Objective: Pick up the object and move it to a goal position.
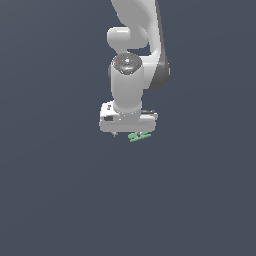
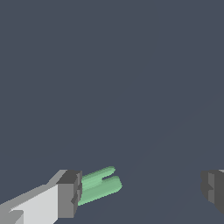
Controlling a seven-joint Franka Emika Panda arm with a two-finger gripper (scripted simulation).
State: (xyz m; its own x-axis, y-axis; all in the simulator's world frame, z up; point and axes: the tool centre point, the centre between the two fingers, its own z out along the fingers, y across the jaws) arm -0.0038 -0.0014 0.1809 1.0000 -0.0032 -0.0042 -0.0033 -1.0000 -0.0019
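Observation:
The object [image 1: 139,136] is a tiny bright green flat piece with thin prongs, lying just below the white hand in the exterior view. My gripper [image 1: 128,133] hangs straight over it, and the hand hides most of the fingers. In the wrist view the jaws stand wide apart: one dark fingertip [image 2: 69,194] is right against the object [image 2: 99,186], and the other fingertip [image 2: 213,190] is far off at the picture's edge. Two green prongs stick out from behind the near fingertip into the gap. Nothing is gripped.
A plain dark grey-blue surface [image 1: 60,200] fills both views. The white arm [image 1: 132,35] rises above the hand towards the exterior view's top. No other objects show.

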